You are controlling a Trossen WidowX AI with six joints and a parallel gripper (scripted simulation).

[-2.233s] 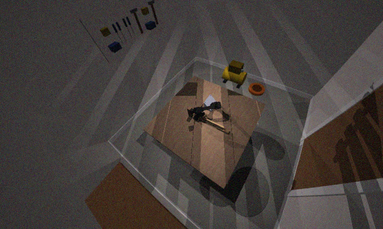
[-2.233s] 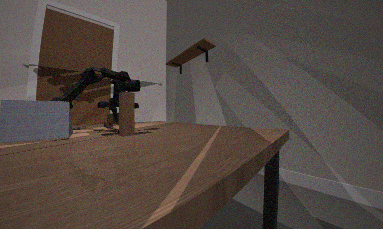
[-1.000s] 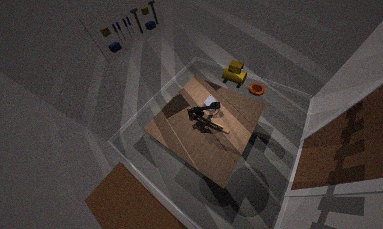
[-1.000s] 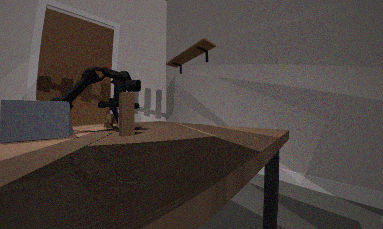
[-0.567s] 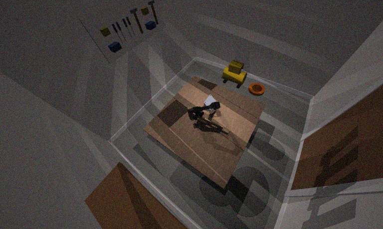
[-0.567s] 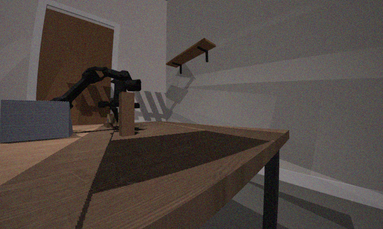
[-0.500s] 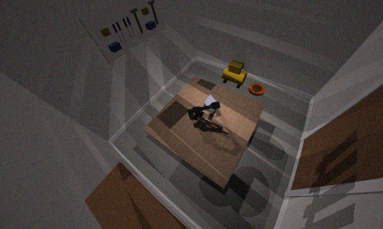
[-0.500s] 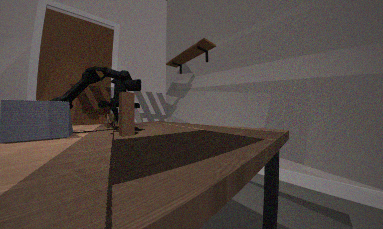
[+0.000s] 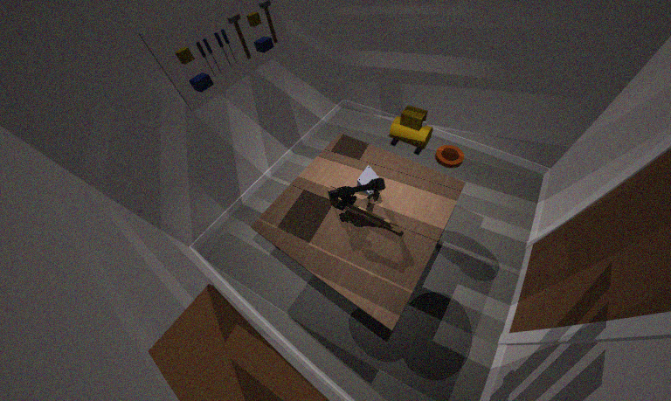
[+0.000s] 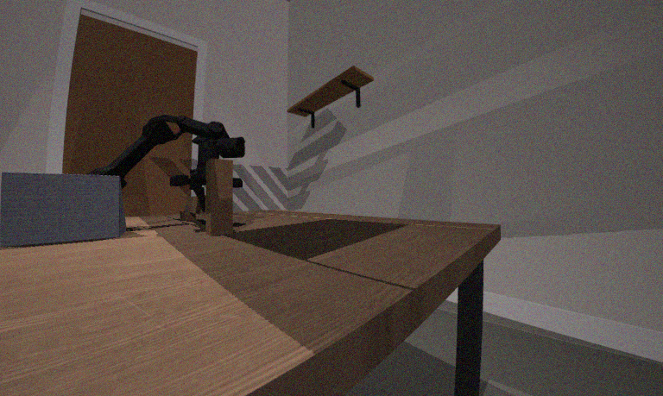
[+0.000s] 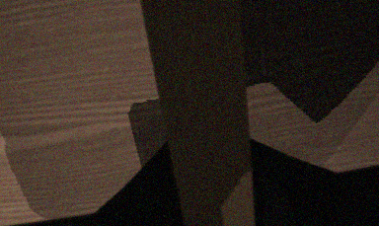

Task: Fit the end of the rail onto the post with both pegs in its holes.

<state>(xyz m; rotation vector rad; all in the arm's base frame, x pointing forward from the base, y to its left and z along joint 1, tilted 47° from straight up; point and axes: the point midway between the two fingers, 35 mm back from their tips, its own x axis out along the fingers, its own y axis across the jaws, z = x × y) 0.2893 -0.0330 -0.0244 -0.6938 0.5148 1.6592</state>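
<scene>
The long wooden rail [image 9: 374,218] [image 11: 207,88] runs away from under the arm in the top view and fills the middle of the wrist view from top to bottom. My gripper [image 11: 200,143] [image 10: 201,204] is shut on the rail, with one dark finger on each side. The short wooden post [image 10: 218,197] stands upright in the exterior view, in front of the gripper. The low footboard block [image 9: 399,231] is small and dark at the rail's far end. The pegs, the holes and the rail's near end are hidden, so contact with the post and exact level cannot be told.
A pale blue-grey box [image 10: 58,209] [image 9: 367,178] stands on the wooden table [image 9: 356,273] [image 10: 97,313], beside the arm. Hard shadow patches cross the table top. A yellow machine [image 9: 411,131] and an orange ring [image 9: 449,155] are on the floor beyond the table.
</scene>
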